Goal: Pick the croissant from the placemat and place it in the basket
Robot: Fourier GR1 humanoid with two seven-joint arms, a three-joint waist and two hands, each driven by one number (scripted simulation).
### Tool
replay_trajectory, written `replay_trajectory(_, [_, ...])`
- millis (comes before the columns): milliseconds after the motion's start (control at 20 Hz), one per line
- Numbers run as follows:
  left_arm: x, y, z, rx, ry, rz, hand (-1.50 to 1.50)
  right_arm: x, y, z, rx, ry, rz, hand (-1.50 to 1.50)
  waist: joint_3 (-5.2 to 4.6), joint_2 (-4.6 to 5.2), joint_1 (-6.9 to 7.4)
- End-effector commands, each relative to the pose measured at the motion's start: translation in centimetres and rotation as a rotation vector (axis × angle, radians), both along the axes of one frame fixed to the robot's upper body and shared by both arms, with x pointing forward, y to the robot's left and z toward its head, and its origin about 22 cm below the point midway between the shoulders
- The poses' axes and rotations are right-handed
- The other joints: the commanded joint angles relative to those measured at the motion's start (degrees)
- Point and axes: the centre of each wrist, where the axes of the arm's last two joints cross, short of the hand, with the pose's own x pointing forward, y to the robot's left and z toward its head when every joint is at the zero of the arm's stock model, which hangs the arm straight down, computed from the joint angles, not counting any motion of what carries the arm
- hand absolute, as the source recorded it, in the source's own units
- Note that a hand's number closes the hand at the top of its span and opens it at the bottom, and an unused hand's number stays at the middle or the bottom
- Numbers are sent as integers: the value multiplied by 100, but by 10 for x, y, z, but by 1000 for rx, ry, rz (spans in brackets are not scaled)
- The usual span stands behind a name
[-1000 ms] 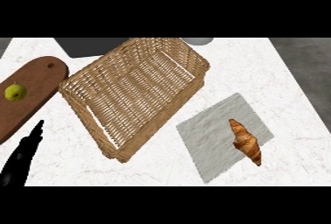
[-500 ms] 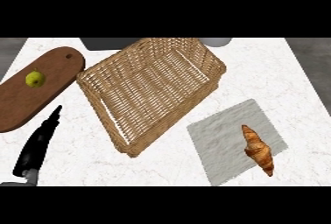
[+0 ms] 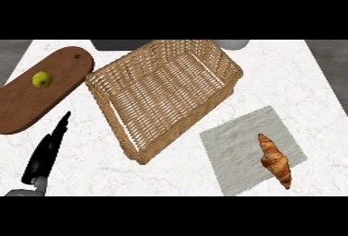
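One hand shows here: the left hand (image 3: 46, 156) enters at about 8 o'clock in the view, near the lower left corner. Its black fingers are stretched straight and held close together, pointing toward 1 o'clock. It is released and grasps nothing. It lies over the white marbled counter (image 3: 309, 87), apart from every object.

At 4 o'clock from the view's middle, the croissant (image 3: 275, 160) lies on the grey placemat (image 3: 231, 145). It is golden brown, and its length runs from 11 o'clock to 5 o'clock. Its lower tip pokes past the placemat's 5 o'clock edge. The croissant is well apart from the hand.

Filling the middle of the view is the wicker basket (image 3: 163, 94), rectangular and turned so its long sides run from 7 o'clock to 1 o'clock. The placemat's 10 o'clock corner lies just beside the basket's long side at 4 o'clock; contact cannot be judged.

At 10 o'clock rests a brown wooden cutting board (image 3: 31, 108) with a small hole near its far end. A yellow-green round fruit (image 3: 42, 79) sits on it. The board's rounded end comes just beside the basket's 10 o'clock corner.

Two grey objects, one (image 3: 112, 44) and another (image 3: 232, 44), are cut off at 12 o'clock.
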Motion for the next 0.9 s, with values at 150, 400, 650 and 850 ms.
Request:
replay_trajectory(150, [8, -2, 17, -15, -8, -11, 0, 23, -9, -1, -50, -68, -15, -150, -4, 18, 62])
replay_trajectory(400, [0, 1, 12, 0, 5, -4, 0, 20, 16, -15, -47, -50, -22, -150, -3, 13, 53])
replay_trajectory(650, [6, -23, 6, -24, -5, -9, 0, 40, -21, -8, -69, -46, -42, -150, -4, 23, 79])
replay_trajectory(850, [1, -1, -3, -28, 2, -15, 0, 49, 3, -17, -79, -42, -43, -150, -9, 37, 98])
